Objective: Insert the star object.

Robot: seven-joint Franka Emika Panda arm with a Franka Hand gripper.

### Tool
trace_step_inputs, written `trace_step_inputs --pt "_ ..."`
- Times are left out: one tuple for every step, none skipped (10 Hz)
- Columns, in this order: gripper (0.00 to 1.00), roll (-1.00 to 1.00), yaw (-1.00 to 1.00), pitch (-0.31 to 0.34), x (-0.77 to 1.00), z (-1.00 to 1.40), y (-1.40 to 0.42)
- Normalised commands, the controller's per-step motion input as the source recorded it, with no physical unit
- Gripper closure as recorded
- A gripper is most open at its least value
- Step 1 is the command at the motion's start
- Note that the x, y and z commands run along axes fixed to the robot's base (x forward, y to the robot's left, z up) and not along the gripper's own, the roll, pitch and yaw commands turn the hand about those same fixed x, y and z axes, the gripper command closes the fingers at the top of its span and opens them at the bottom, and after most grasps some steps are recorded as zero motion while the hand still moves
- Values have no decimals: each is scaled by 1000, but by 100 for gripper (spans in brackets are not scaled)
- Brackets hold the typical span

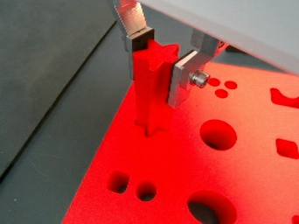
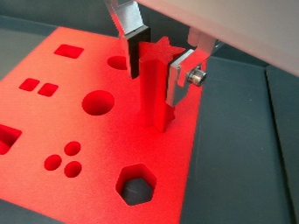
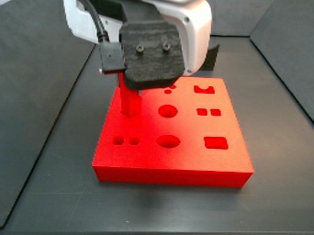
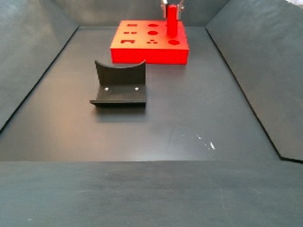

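Note:
The star object [image 1: 149, 92] is a slim bright red peg with a star-shaped top. It stands upright with its lower end in a hole near one edge of the big red block [image 1: 176, 179]. My gripper [image 1: 158, 67] is above the block, its silver fingers [image 1: 181, 77] pressed on the peg's upper part from two sides. Another wrist view shows the same: peg [image 2: 155, 92], block [image 2: 65, 101], gripper [image 2: 158, 72]. In a side view the gripper [image 3: 132, 85] hides the top of the peg [image 3: 125, 103]. In another side view the peg [image 4: 172, 27] stands at the block's [image 4: 136, 51] far right.
The block carries several other shaped holes: round [image 3: 168, 111], square [image 3: 216, 143], hexagonal [image 2: 136, 187]. A dark grey curved holder [image 4: 119, 84] stands on the dark floor apart from the block and also shows behind the gripper [image 3: 212, 53]. Dark walls enclose the floor.

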Motion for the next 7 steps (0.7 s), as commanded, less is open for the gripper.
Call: trace_step_inputs --pt "100 136 0 -196 60 -709 -54" --pt "100 224 -9 -189 114 -626 -146" --pt "100 91 -66 -213 60 -757 -46" --pt "100 90 -66 -173 0 -871 -23" --pt "100 89 -91 -139 0 -954 -26" --pt "100 74 -100 -67 -3 -1000 0" --pt "100 21 -106 0 0 -1000 0"
